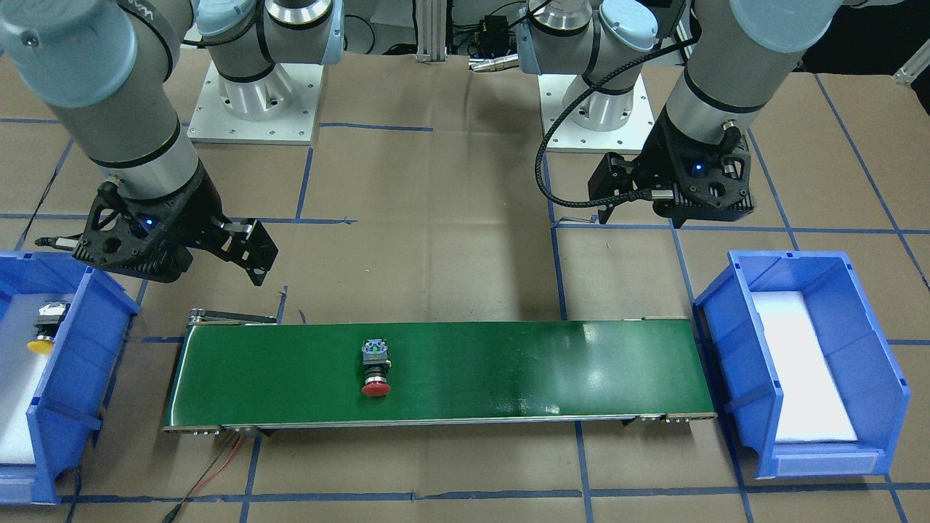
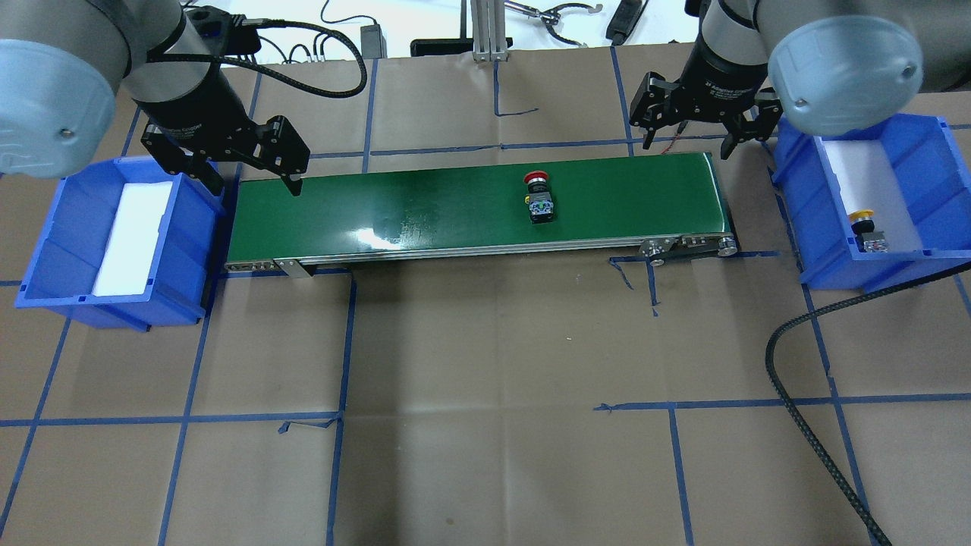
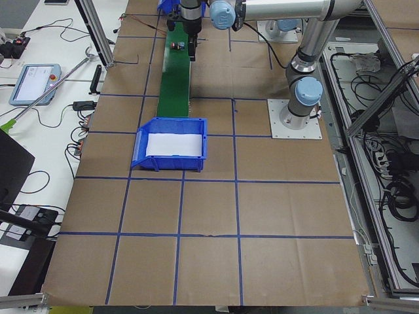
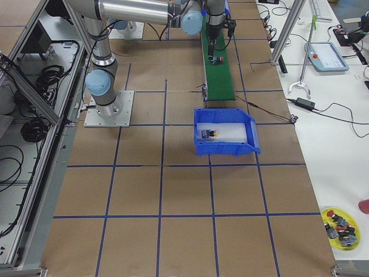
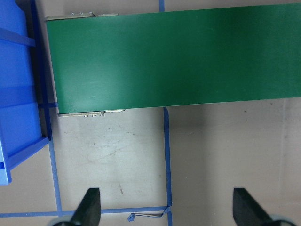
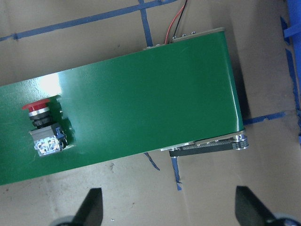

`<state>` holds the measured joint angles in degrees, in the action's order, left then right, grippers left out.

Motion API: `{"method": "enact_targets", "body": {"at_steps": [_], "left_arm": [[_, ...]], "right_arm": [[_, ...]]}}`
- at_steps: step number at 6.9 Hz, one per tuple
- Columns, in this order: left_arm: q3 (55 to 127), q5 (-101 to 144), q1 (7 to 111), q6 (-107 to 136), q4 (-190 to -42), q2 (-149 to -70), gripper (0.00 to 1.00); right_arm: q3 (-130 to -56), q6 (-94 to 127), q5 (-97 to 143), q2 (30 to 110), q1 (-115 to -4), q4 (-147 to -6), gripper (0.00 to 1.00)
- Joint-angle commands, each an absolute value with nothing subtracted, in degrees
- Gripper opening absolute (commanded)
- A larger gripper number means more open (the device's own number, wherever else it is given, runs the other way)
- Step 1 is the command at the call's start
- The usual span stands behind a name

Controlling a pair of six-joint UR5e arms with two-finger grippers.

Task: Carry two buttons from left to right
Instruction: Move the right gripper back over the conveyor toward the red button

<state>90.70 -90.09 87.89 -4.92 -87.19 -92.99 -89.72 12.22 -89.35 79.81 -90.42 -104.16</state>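
Note:
The red-capped button (image 1: 375, 370) lies on its side on the green conveyor belt (image 1: 508, 370), right of the belt's middle in the overhead view (image 2: 538, 199). It also shows in the right wrist view (image 6: 42, 129). The yellow-capped button (image 2: 867, 230) lies in the right blue bin (image 2: 933, 152), which also shows in the front view (image 1: 47, 327). My left gripper (image 2: 254, 178) is open and empty beside the belt near its left end, with bare table below it. My right gripper (image 2: 690, 142) is open and empty near the belt's right end (image 6: 167, 209).
The left blue bin (image 2: 45, 250) holds only white foam. A black cable (image 2: 796, 409) loops over the table at front right. Red and black wires (image 1: 218, 465) run from the belt's right end. A yellow dish of spare parts (image 4: 341, 228) sits on the operators' bench.

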Motion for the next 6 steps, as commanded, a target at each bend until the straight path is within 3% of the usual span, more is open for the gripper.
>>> {"method": "enact_targets", "body": {"at_steps": [1,6], "left_arm": [[90.7,-90.1,87.9,-4.9,-87.2,-93.0,1.00],[90.7,-90.0,87.9,-4.9,-87.2,-93.0,1.00]], "right_arm": [[-89.7,12.1,-89.4,75.9,-90.7,-111.8,1.00],[-89.6,12.1,-89.3,71.9,-90.7,-112.6,1.00]]}}
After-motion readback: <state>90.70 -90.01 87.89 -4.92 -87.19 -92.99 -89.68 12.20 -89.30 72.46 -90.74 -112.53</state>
